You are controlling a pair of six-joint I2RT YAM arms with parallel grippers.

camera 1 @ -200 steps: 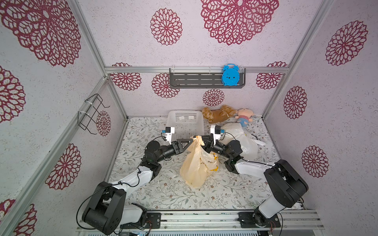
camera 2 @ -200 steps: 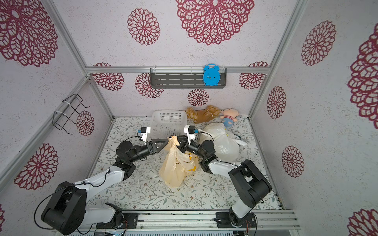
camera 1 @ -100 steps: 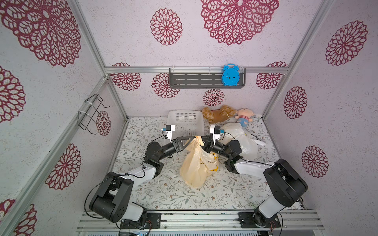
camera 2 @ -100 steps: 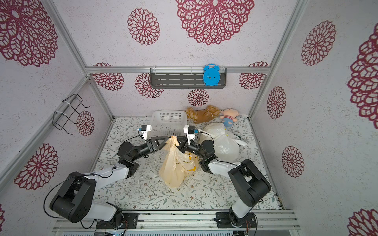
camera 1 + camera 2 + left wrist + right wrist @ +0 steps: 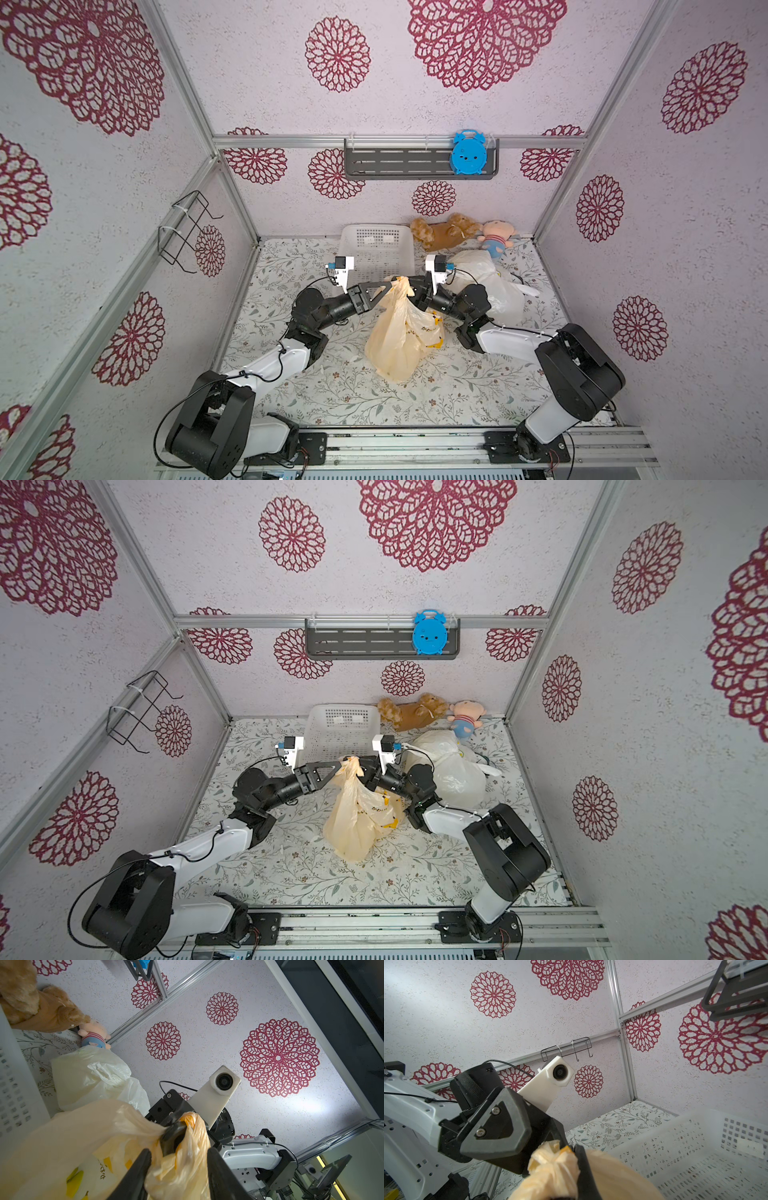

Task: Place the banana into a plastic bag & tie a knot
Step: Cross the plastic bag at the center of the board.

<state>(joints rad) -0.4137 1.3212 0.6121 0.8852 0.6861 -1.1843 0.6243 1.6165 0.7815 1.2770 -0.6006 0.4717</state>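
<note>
plastic bag (image 5: 399, 332): yellowish and translucent, in the middle of the table (image 5: 332, 395), just in front of the white basket (image 5: 376, 249). It is held up by its gathered top, and its body hangs down until its lower end reaches the table.
bag top: bunched and twisted into a tight tuft. Whether a knot is tied, I cannot tell.
banana: yellow shapes show low in the bag beside some lettering. I cannot tell whether they are fruit or print.
right claw (image 5: 412, 287): pressed together on the twisted tuft at the top of the bag.
left claw (image 5: 178, 1155): spread, with one finger (image 5: 141, 1169) on each side of the bulging plastic just below the tuft. The left wrist view does not show whether they squeeze it.
arms: both reach in from the front rail, and their tips nearly meet above the bag.
white bag (image 5: 486, 282): lies crumpled behind the right arm.
teddy bear (image 5: 444, 230): lies against the back wall, next to the doll (image 5: 496, 239).
wall shelf (image 5: 395, 162): grey, with a blue clock (image 5: 468, 153) at one end.
</note>
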